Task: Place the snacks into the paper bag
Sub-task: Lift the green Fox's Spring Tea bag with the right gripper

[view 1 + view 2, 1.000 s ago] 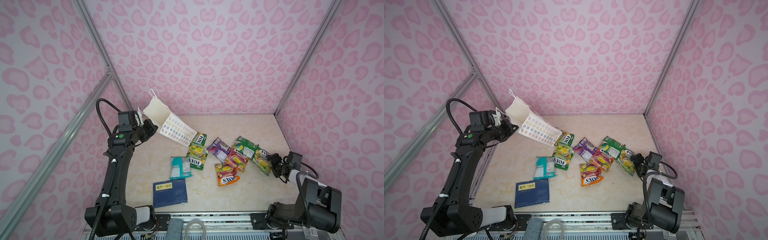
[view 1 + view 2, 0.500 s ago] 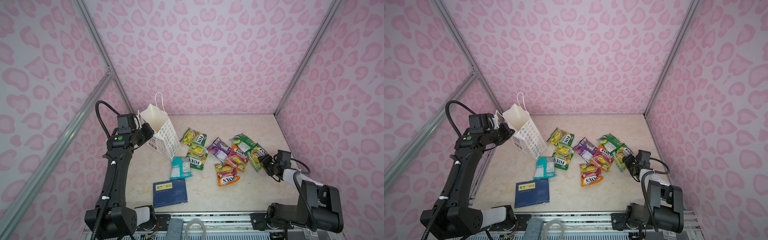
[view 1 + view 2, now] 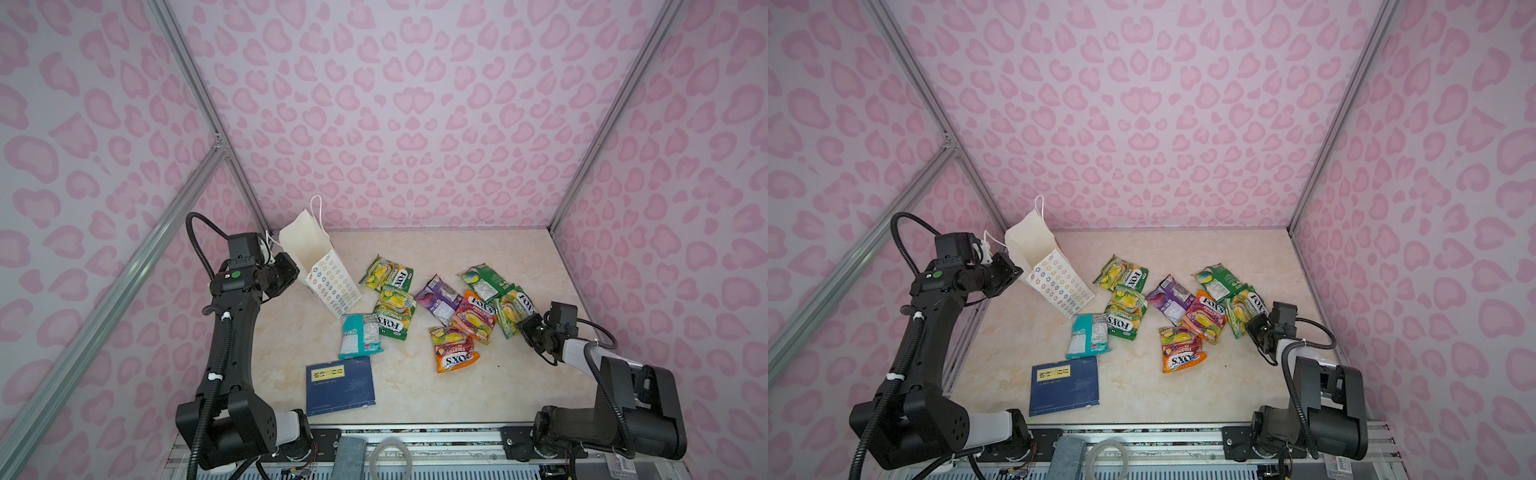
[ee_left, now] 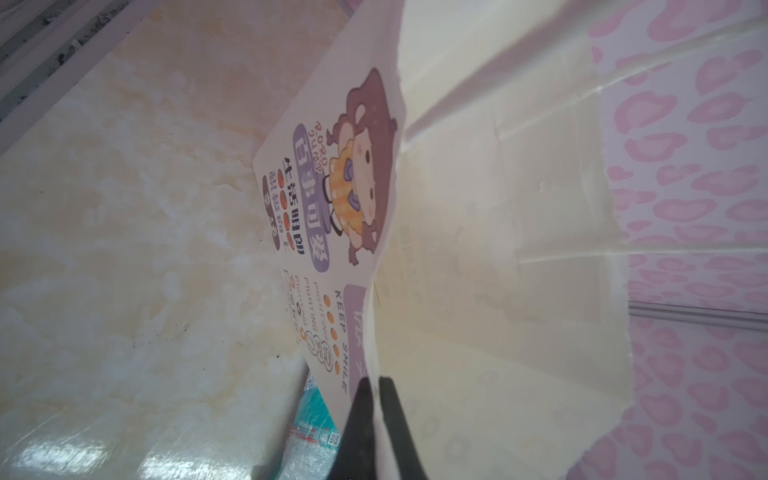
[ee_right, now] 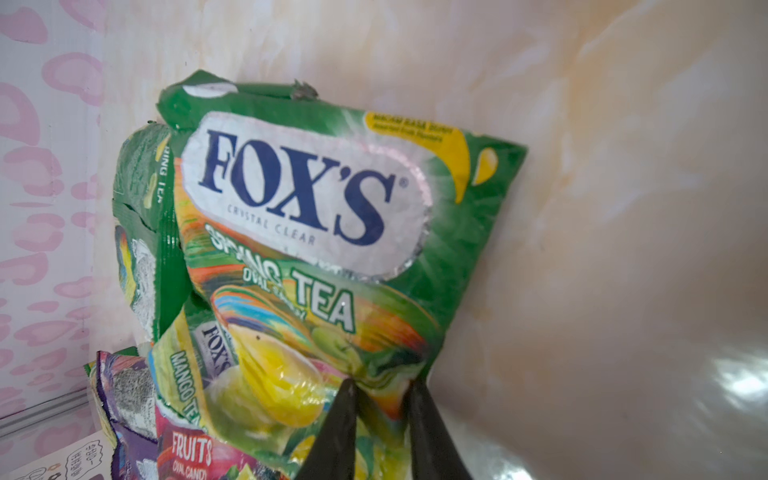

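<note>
1. Snacks (image 3: 395, 309) lie loose on the table (image 3: 415, 390), all outside the paper bag (image 3: 332, 282), spread out on the side of the bag that shows its rows of flowers.
2. The bag stands tilted, its open mouth leaning away from the snacks and one cord handle sticking up above the rim.
3. The left gripper (image 4: 375, 384) has its fingers pressed together on the bag's top rim, with the paper pinched between them, next to the face with the cartoon figure.
4. A teal packet (image 3: 359, 334) lies nearest the bag, just beside its lower corner; whether they touch cannot be told.
5. The purple packet (image 3: 438, 297) and orange packet (image 3: 473, 318) lie farther from the bag and overlap each other.
6. The Spring Tea packet (image 5: 324, 232) is among the farthest from the bag. The right gripper (image 5: 382, 386) is closing on its edge, with foil between the still open fingers.
7. A blue book (image 3: 340, 384) lies flat beyond the teal packet, well apart from the bag.
</note>
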You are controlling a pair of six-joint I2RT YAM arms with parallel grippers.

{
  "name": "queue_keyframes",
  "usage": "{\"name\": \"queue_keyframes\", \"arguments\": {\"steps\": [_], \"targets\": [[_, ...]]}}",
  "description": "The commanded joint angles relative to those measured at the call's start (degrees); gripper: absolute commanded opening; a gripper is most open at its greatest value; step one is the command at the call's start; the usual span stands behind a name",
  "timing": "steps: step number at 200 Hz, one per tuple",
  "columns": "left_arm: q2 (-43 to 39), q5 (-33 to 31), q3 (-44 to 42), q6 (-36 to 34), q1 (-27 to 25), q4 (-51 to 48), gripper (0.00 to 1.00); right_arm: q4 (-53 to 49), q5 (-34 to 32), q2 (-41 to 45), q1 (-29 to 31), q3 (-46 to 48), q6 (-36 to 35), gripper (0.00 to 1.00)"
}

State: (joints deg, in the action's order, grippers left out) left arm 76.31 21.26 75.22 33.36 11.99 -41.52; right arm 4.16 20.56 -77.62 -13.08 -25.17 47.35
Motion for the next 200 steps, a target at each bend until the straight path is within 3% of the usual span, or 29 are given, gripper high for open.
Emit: {"name": "queue_keyframes", "arguments": {"steps": [1, 38, 118, 167, 200], "targets": [[-0.4, 2.1, -0.2, 0.1, 0.2, 1.3, 0.02, -5.2, -0.7, 0.6, 0.2, 0.0, -1.3, 0.14], [-0.6, 3.7, 1.0, -0.6, 0.5, 1.5, 0.02, -9.3, -1.3, 5.2, 0.6, -2.4, -3.2, 0.0], [-1.6, -1.3, 4.0, -4.9, 0.5, -1.6, 0.02, -22.1, -7.2, 18.0, 4.5, -10.2, -8.2, 0.0], [-1.1, -0.6, 3.3, -5.1, 0.5, -1.5, 0.02, -27.8, -13.9, 21.4, 13.6, -18.1, -10.7, 0.0], [-1.0, -0.3, 3.4, -5.8, 0.5, -1.6, 0.02, -28.2, -13.4, 20.1, 18.0, -22.7, -11.1, 0.0]]}}
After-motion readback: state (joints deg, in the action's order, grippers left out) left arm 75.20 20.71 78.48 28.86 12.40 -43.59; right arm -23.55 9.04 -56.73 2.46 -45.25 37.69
